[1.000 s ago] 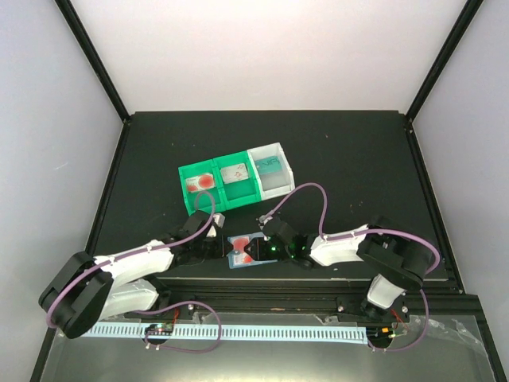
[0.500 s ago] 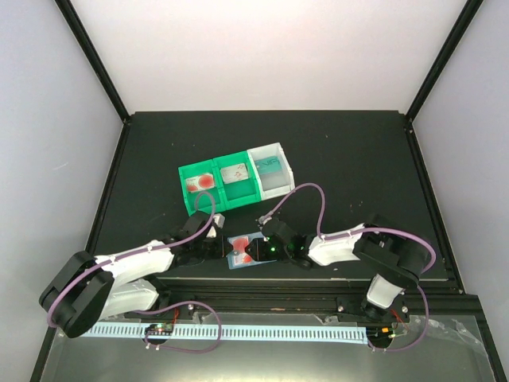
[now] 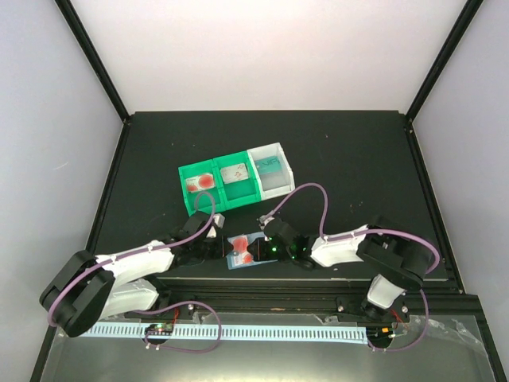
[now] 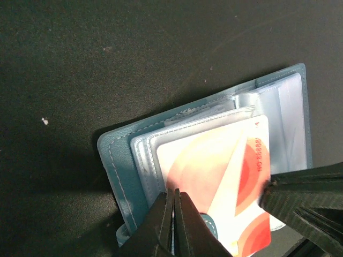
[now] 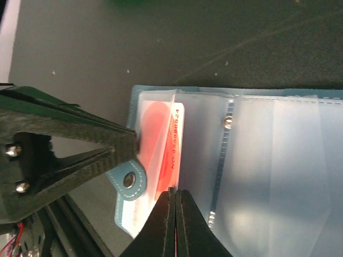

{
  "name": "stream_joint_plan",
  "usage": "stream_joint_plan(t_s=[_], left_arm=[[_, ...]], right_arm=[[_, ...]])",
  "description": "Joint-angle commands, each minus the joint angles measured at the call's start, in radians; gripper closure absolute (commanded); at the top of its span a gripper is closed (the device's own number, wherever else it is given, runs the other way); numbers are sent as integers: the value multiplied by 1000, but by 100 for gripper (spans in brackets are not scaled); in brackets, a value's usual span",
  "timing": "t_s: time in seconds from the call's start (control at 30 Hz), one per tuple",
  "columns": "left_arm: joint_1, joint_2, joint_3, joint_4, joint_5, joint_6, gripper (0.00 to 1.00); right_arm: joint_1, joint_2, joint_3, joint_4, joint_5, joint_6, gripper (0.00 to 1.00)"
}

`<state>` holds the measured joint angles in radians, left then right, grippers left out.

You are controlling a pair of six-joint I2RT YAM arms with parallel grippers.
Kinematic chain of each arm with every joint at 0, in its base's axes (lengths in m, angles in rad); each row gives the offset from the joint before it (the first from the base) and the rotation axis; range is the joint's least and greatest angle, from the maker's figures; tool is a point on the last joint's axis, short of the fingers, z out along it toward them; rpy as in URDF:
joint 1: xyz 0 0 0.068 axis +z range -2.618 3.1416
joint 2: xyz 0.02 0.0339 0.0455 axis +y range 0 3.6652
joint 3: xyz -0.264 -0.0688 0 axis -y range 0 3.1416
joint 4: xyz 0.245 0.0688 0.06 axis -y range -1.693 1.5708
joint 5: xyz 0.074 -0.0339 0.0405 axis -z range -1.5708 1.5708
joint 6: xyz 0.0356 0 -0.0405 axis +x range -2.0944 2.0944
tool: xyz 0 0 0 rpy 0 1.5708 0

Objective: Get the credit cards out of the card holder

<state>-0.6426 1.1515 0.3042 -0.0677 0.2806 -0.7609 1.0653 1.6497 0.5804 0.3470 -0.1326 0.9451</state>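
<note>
The whitish credit card (image 4: 214, 171) with red marks is seen lying in the open card holder (image 4: 120, 160). One end is tucked under a clear pocket flap, and the other reaches out of the pocket toward the middle of the holder. The light-blue holder is spread flat on the dark tabletop (image 3: 358, 159), near its front edge and between the two arms, so both claws can get at it from opposite sides.

The left claw (image 4: 172, 201) is closed to a thin line. It appears to be pinched on the holder's edge next to the tab, probably to stop the holder sliding along with the card. The right claw (image 5: 174, 195) is likewise shut tight, its tips brought together on the card's long edge where it meets the pocket. A grip on the card is judged likely, though the card is so thin that it cannot be confirmed. The two claws are set close together, almost tip to tip, across the card.

The extraction is judged to be at the pull-out stage: with the holder anchored, the card would have to be drawn straight along the pocket opening. A skewed pull could jam it under the flap or drag the whole holder.

Further back on the tabletop, well apart from the holder, a pair of green bins (image 3: 225, 200) is joined to a white bin (image 3: 276, 189). These were presumably placed there to receive the cards.
</note>
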Motion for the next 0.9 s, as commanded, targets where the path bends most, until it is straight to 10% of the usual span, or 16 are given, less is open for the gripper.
stream_joint_plan(t_s=[0.0,0.87], left_arm=[[6,15,-1,2,-8,-4,94],[6,27,6,-3,-22,-2,93]], right_arm=[[1,-44,-25,12,19,-10,99],[-31,-183,-90,-50,16,59,99]])
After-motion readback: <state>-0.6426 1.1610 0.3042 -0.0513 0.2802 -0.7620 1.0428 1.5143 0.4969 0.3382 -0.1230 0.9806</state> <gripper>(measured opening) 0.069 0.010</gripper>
